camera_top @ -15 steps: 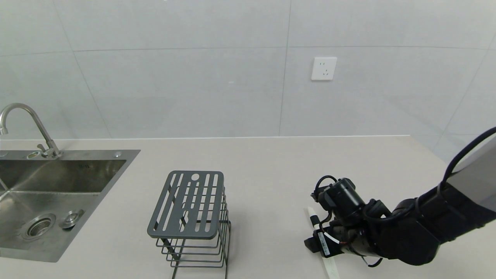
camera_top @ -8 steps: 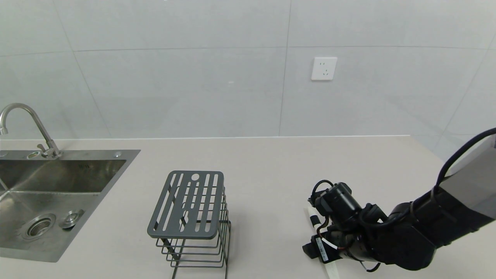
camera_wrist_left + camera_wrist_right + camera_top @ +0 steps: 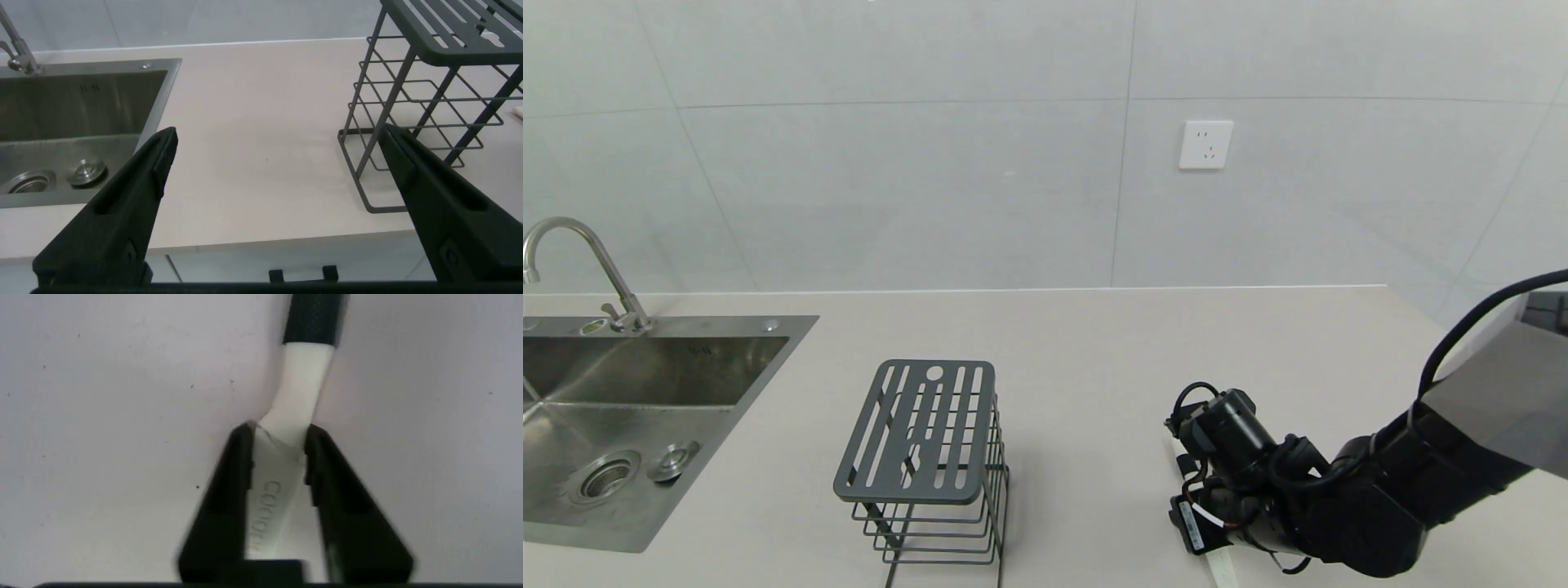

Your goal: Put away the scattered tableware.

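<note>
A white utensil with a black textured band partway along it lies flat on the pale counter at the right front. My right gripper (image 3: 279,437) is down over it, and its two black fingers press against both sides of the white part (image 3: 282,469). In the head view the right wrist covers most of the utensil (image 3: 1223,569), leaving a white end showing below it. A dark wire rack (image 3: 919,429) with a slotted top stands mid-counter. My left gripper (image 3: 278,135) hovers open off the counter's front edge, between the sink and the rack (image 3: 441,82).
A steel sink (image 3: 686,359) with a curved faucet (image 3: 580,261) is set into the counter at the left, also seen in the left wrist view as the sink (image 3: 82,106). The tiled wall carries a white socket (image 3: 1205,144). Bare counter lies between rack and right arm.
The right arm has shifted slightly left and lower over the utensil. The rack and sink have not moved.
</note>
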